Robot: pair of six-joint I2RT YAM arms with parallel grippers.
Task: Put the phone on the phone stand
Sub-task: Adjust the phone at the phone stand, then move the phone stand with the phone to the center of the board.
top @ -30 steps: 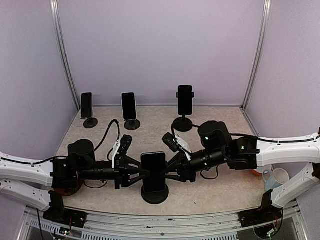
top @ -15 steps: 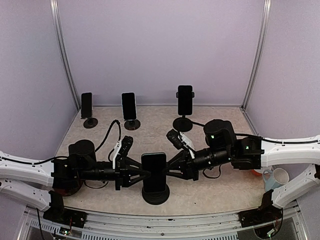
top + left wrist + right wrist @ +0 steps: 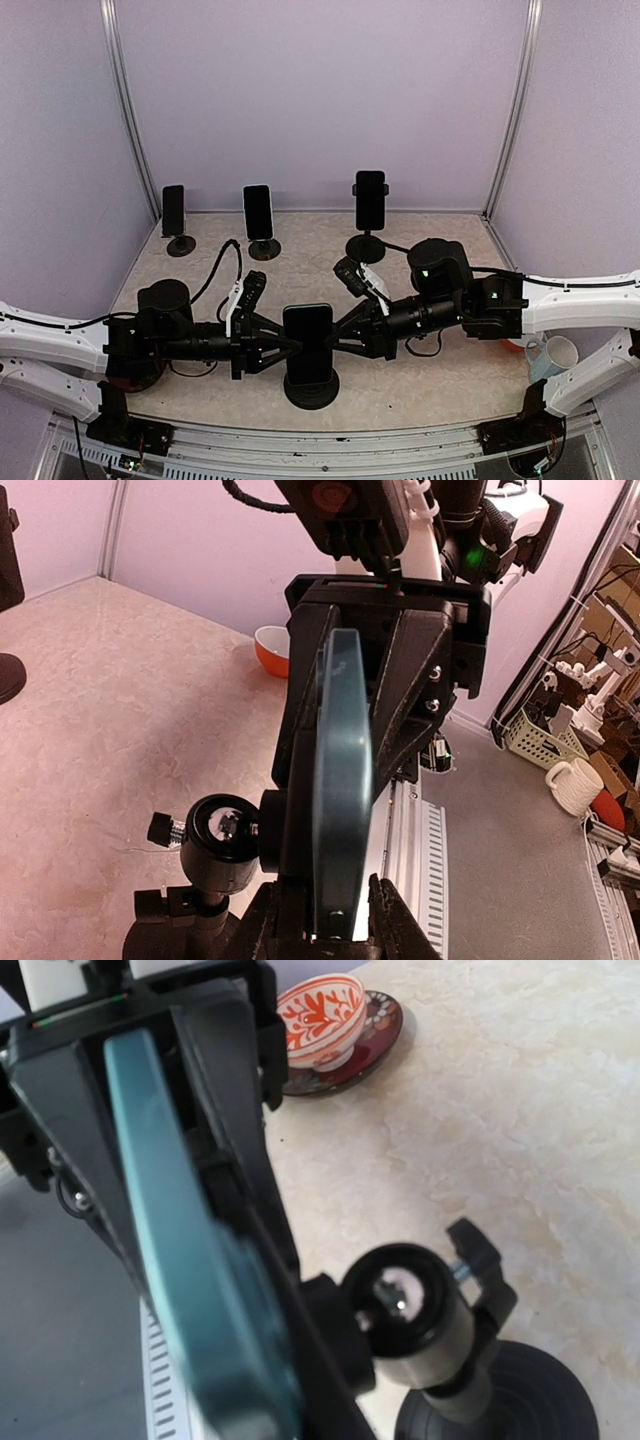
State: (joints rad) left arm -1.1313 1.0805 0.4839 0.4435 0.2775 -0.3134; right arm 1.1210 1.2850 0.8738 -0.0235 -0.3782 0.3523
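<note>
The dark phone [image 3: 308,340] stands upright in the clamp of the black phone stand [image 3: 310,392] at the front centre of the table. My left gripper [image 3: 283,347] reaches in from the left, and my right gripper [image 3: 336,345] from the right. Each closes on a side edge of the phone. In the left wrist view the phone [image 3: 340,780] is edge-on between the fingers of my left gripper [image 3: 340,925], with the stand's ball joint [image 3: 220,840] to its left. In the right wrist view the phone [image 3: 180,1260] is blurred and close, next to the ball joint [image 3: 410,1305]; the fingers of my left gripper are visible there.
Three other phones on stands [image 3: 173,210] [image 3: 258,212] [image 3: 370,200] line the back wall. A red patterned bowl on a saucer [image 3: 320,1020] sits behind the left arm. A white mug [image 3: 550,355] stands off the table's right edge.
Both grippers have narrowed onto the phone's edges. The right arm has shifted slightly to the right. The phone and stand have stayed in place.
</note>
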